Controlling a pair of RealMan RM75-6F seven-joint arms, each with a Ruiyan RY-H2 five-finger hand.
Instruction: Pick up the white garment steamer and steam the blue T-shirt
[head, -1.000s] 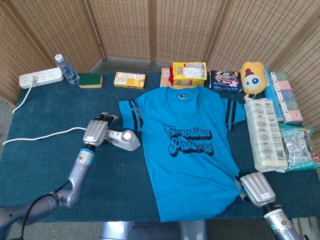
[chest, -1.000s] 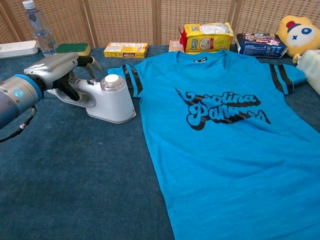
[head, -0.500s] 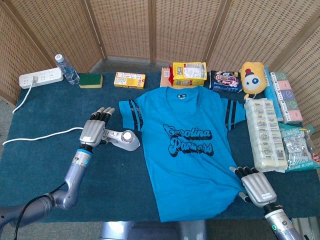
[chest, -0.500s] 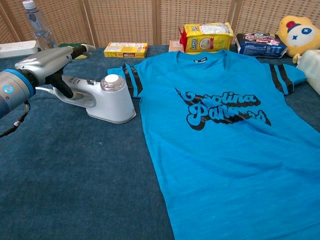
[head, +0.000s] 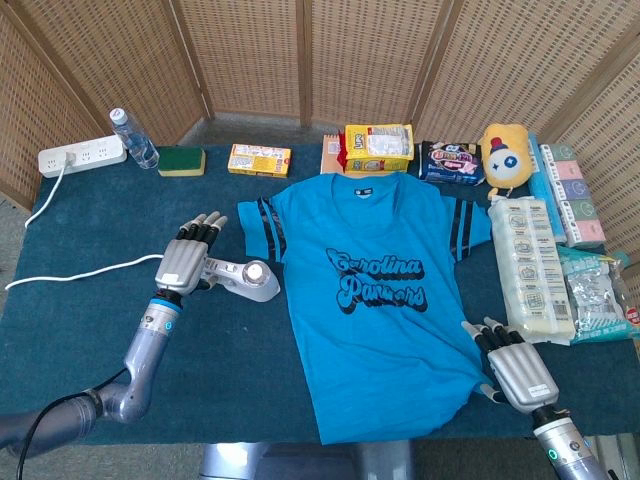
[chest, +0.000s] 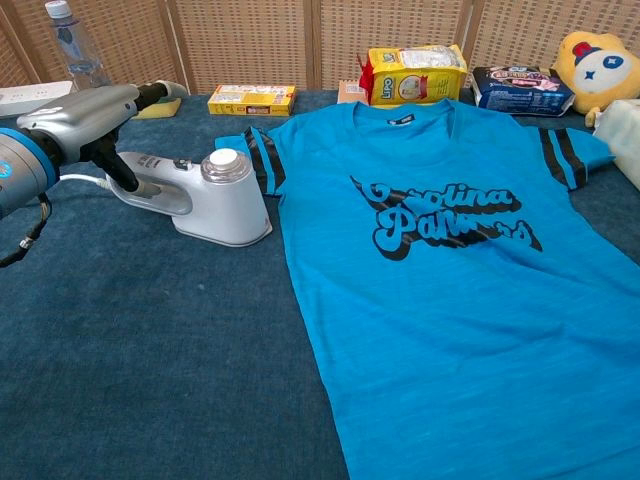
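Note:
The white garment steamer (head: 247, 279) (chest: 208, 193) stands upright on the blue cloth, just left of the blue T-shirt (head: 377, 290) (chest: 470, 270), which is spread flat. My left hand (head: 186, 257) (chest: 85, 118) hovers over the steamer's handle end, fingers stretched out and apart, holding nothing. My right hand (head: 517, 368) rests at the shirt's lower right hem, fingers extended and holding nothing; the chest view does not show it.
A white cord (head: 75, 272) runs left from the steamer. Along the back stand a power strip (head: 82, 155), water bottle (head: 133, 138), green sponge (head: 181, 161), yellow boxes (head: 259, 159), snack bags (head: 379, 147) and a plush toy (head: 506, 152). Packaged goods (head: 532, 268) line the right edge.
My left hand has opened its fingers further and risen a little at the steamer handle. My right hand has spread its fingers at the shirt hem.

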